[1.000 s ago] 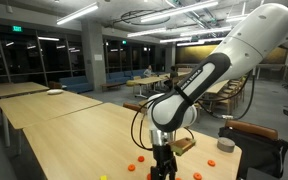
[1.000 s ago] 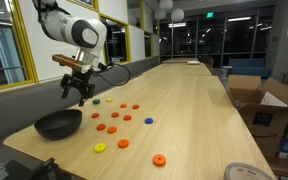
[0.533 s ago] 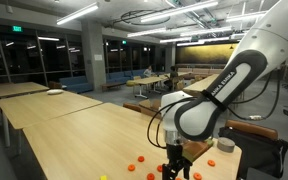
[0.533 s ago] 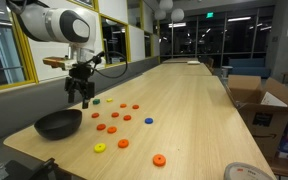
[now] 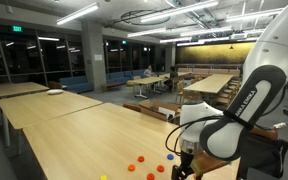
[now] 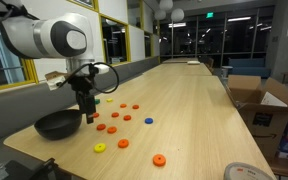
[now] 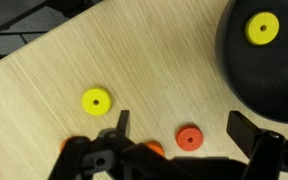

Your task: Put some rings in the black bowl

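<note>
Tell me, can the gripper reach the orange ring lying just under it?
Probably yes: the gripper is open, the orange ring lies flat on the bare table between its jaws, and nothing covers it.

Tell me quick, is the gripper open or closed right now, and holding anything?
Gripper: jaws open wide, holding nothing.

Your bench (image 6: 189,105) is a long top of pale wood grain. The black bowl (image 6: 58,124) sits on it near one end. Beside the bowl the rings (image 6: 112,128) lie flat and scattered, mostly orange-red. A blue ring (image 6: 148,121) lies at the far side of the cluster, a yellow ring (image 6: 100,148) lies nearer the bench edge, and a lone orange ring (image 6: 160,159) lies apart from the rest.
</note>
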Controlling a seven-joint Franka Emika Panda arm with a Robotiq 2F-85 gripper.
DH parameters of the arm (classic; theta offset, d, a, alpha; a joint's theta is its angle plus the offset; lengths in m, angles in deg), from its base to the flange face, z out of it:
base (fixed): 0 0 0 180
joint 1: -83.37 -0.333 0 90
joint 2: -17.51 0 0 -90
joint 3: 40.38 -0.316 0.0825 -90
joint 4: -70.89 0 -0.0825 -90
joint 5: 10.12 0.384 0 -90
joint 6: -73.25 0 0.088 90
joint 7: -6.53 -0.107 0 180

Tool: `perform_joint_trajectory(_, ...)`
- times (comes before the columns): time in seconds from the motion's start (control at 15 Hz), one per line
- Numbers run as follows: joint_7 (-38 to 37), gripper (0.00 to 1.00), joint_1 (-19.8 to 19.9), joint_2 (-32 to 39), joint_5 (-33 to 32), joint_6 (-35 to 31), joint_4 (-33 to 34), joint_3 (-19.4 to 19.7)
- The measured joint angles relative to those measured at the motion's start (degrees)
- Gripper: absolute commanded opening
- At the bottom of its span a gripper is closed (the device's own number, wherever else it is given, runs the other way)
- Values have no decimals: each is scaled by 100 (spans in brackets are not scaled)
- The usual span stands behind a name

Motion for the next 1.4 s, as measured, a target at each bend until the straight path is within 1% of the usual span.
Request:
perform_joint_trajectory(0.13, -100, 100, 84, 98, 48, -372, -84, 131)
perform_joint_trajectory(0.27, -115, 100, 171, 242, 76, -585, -72, 274)
perform_joint_trajectory(0.6, -119, 100, 249, 753, 76, -606, 231, 574)
perform_joint_trajectory(1.0, -120, 100, 246, 1425, 431, -617, 922, 619)
perform_joint_trajectory(1.13, -185, 100, 195, 1567, 428, -616, 1060, 694)
perform_joint_trajectory(1.4, -590, 100, -106, 1753, 210, -611, 1164, 1047)
